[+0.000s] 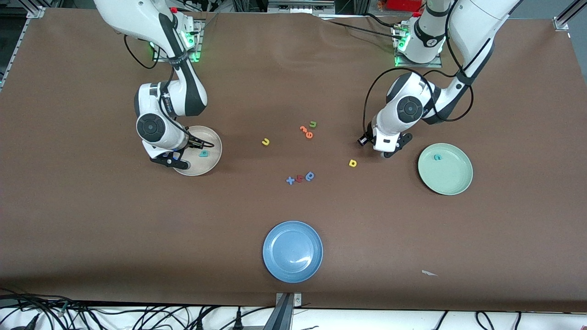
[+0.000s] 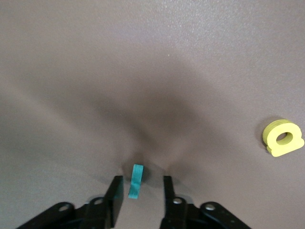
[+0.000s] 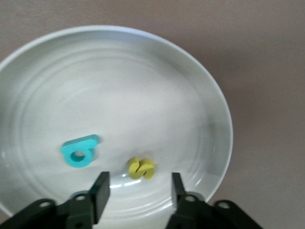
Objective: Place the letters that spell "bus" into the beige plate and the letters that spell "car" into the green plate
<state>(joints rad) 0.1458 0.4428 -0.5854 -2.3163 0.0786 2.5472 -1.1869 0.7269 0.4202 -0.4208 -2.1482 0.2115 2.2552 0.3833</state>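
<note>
The beige plate [image 1: 212, 160] [image 3: 200, 95] lies toward the right arm's end of the table. In it are a teal "b" [image 1: 204, 154] [image 3: 79, 151] and a yellow "s" [image 3: 141, 168]. My right gripper [image 1: 176, 161] [image 3: 139, 175] hangs open just over the plate, holding nothing. The green plate [image 1: 451, 176] holds a teal "c" [image 1: 438, 156]. My left gripper [image 1: 389, 153] [image 2: 141, 180] is down at the table beside the green plate, open around a small teal letter [image 2: 136, 181] standing edge-on, with a gap on each side. A yellow "a" [image 1: 352, 162] [image 2: 283, 138] and a yellow "u" [image 1: 265, 142] lie on the table.
A green "u" [image 1: 313, 123] and orange letters [image 1: 305, 131] lie mid-table. Blue and red letters [image 1: 300, 178] lie nearer the front camera. A blue plate [image 1: 292, 251] sits near the front edge.
</note>
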